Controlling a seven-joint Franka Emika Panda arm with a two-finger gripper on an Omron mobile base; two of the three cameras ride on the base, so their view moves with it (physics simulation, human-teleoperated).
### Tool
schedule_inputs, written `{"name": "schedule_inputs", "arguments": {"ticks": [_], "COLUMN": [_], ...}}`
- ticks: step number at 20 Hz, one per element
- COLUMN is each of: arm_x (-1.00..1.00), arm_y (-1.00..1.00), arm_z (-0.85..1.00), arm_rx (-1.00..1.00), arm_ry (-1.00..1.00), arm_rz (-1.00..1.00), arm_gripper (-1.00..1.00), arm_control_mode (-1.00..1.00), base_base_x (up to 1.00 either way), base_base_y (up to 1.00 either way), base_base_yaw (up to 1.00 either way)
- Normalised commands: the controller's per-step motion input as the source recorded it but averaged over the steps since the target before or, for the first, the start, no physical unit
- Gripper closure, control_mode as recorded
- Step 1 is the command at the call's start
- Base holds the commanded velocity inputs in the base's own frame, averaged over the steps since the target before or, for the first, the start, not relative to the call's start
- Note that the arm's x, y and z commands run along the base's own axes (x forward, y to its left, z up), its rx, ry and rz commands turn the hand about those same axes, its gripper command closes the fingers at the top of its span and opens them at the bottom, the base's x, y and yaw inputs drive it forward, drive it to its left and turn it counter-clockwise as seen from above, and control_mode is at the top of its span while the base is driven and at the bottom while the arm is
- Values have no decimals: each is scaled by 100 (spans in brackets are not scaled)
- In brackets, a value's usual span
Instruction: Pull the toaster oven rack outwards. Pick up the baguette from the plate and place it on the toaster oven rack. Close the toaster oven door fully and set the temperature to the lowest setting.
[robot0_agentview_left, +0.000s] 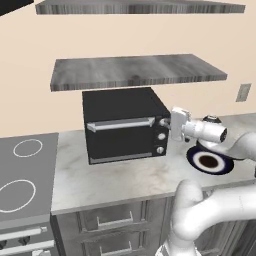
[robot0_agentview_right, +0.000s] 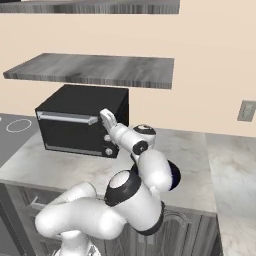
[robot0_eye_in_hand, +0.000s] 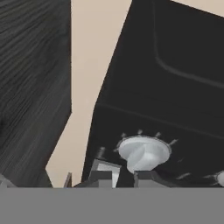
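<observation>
The oven door (robot0_agentview_left: 122, 135) is closed; only the top knob (robot0_eye_in_hand: 144, 153), just before the jaws, remains. Jaws' state: I cannot tell.

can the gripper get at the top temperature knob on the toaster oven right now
Probably yes. The gripper sits right at the temperature knob on the toaster oven, fingertips at its edge, and the door looks shut, so nothing blocks it.

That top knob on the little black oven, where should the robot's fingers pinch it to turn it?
Best across the raised ridge on the face of the top knob, one finger on each flat side, coming straight at the oven's front panel. The knob's round rim looks smooth and would likely slip; the ridge gives flat faces to twist against. The gripper is already right at it.
</observation>
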Motion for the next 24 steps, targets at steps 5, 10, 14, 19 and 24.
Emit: {"name": "schedule_inputs", "arguments": {"ticks": [5, 10, 14, 19, 24], "arm_x": [37, 60, 86, 100, 100], "arm_y": [-48, -43, -6, 0, -9], "arm_z": [11, 0, 0, 0, 4], "arm_rx": [-25, -33, -53, -57, -64], "arm_ry": [-37, -22, -1, 6, 3], "arm_rz": [56, 49, 31, 18, 16], "arm_gripper": [100, 100, 100, 100, 100], "arm_control_mode": [-100, -100, -100, -100, -100], "base_base_x": [0, 0, 0, 0, 0], "base_base_y": [0, 0, 0, 0, 0], "base_base_yaw": [0, 0, 0, 0, 0]}}
